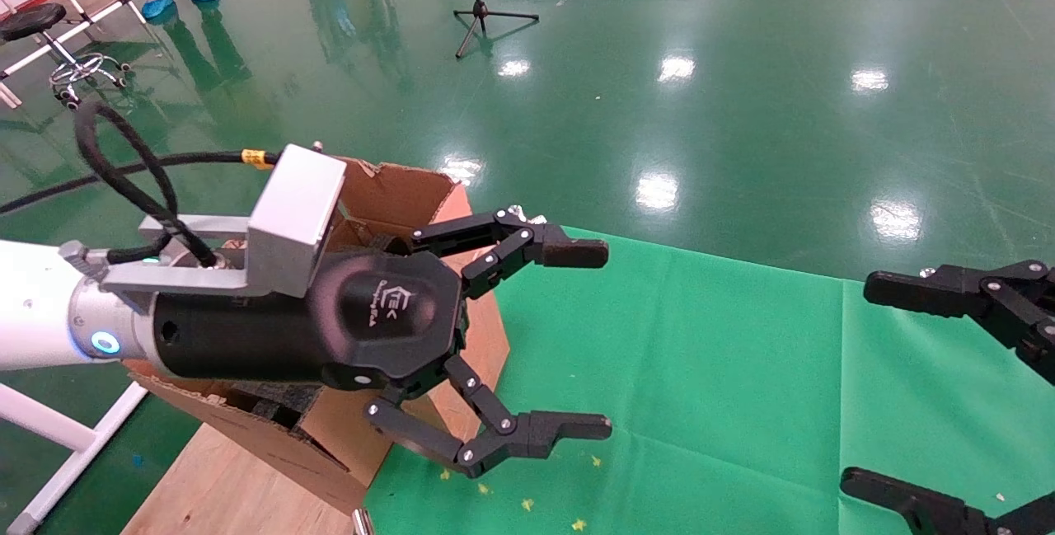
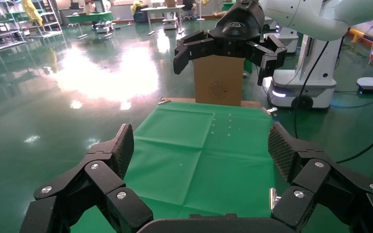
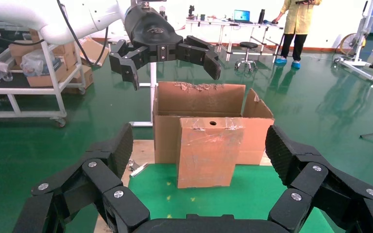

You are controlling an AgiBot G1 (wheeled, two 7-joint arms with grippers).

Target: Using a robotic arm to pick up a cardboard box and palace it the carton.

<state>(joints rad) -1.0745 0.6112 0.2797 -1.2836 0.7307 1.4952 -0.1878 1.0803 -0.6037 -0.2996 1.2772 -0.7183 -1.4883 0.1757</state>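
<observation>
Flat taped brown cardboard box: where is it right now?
In the right wrist view, the flat taped brown cardboard box stands upright on the green cloth, against the front of the large open brown carton, below the open left end effector.

Brown carton point(image 3: 201, 104); green cloth point(image 1: 700, 370); black claws.

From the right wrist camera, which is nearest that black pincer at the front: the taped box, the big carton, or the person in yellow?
1. Flat taped brown cardboard box, standing on the green cloth, nearest the right pincer.
2. Large torn-edged brown carton, directly behind it.
3. Person in yellow coat, far back by the tables.
</observation>
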